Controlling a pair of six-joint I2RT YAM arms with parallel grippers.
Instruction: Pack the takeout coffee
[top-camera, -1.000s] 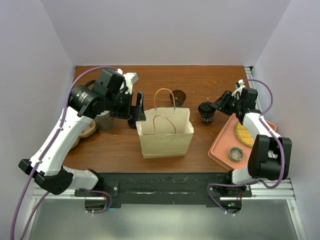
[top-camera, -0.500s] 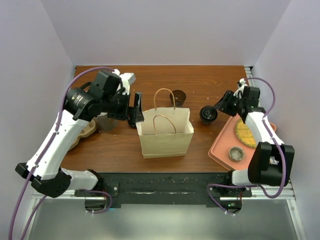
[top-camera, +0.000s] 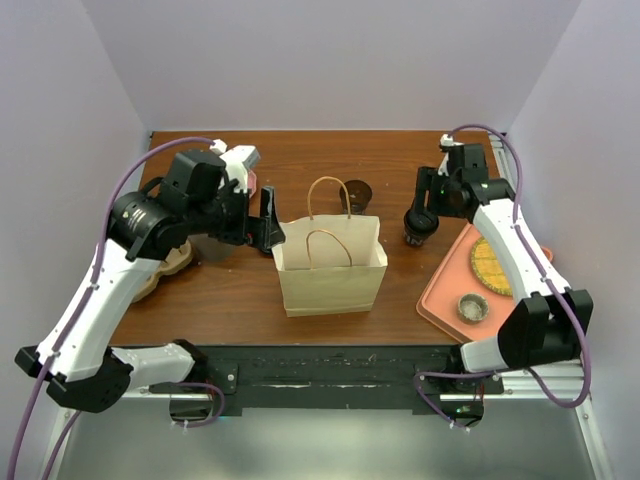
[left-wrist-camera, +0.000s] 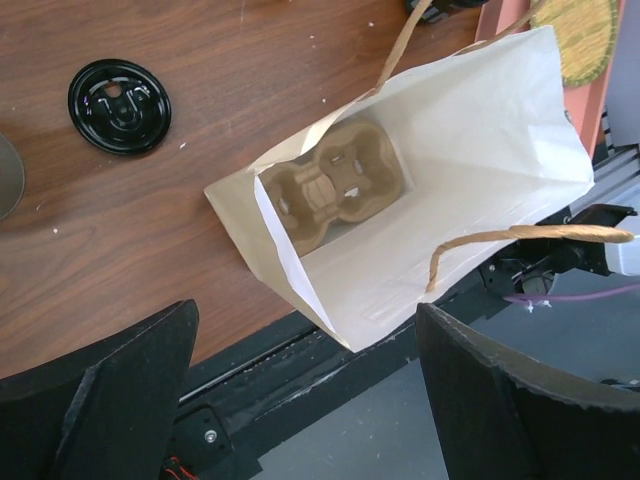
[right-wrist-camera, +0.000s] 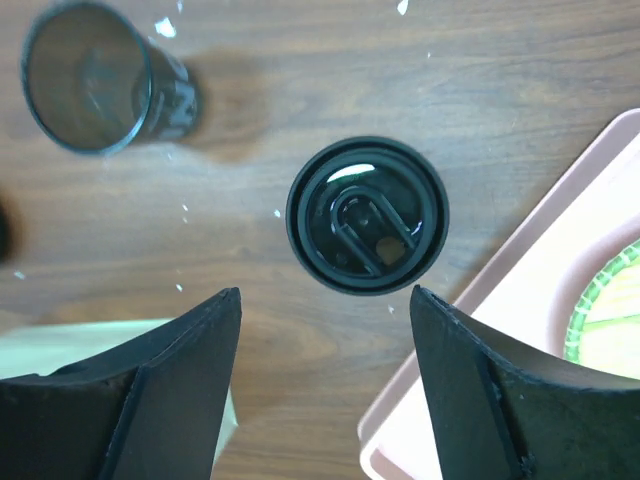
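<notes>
Above the table (top-camera: 220, 300), top camera: we note the right claw (top-camera: 420, 212) pointing down at a slant, directly over the coffee (top-camera: 417, 234). The coffee stands upright on the wood. Off this claw's left side the bag (top-camera: 330, 268) stands upright with its mouth open, near the coffee but apart from it. Off the claw's right side lies the tray (top-camera: 440, 297). Farther out and to the claw's left, behind the bag, sits a dark cup (top-camera: 357, 190). The left claw (top-camera: 270, 222) hangs just beside the bag's left edge. We cannot tell whether it touches the paper.

Left wrist: we look past the fingers (left-wrist-camera: 100, 400) of the left claw (left-wrist-camera: 305, 320), which is spread wide with nothing in it. Below it gapes the bag (left-wrist-camera: 480, 140), with a pulp carrier (left-wrist-camera: 335, 185) lying flat at its bottom. Ahead of the claw and to its left, a loose lid (left-wrist-camera: 120, 92) lies on bare wood, apart from the bag.

Right wrist: the right claw (right-wrist-camera: 325, 292) is spread wide and grips nothing. The coffee (right-wrist-camera: 365, 215) sits ahead of the fingertips, right of the gap's centre, black top facing us, with wood showing between it and each finger. The dark cup (right-wrist-camera: 90, 85) lies ahead-left of the claw. The tray (right-wrist-camera: 520, 330) is at its right, and a bag corner (right-wrist-camera: 60, 345) is by the left finger.
</notes>
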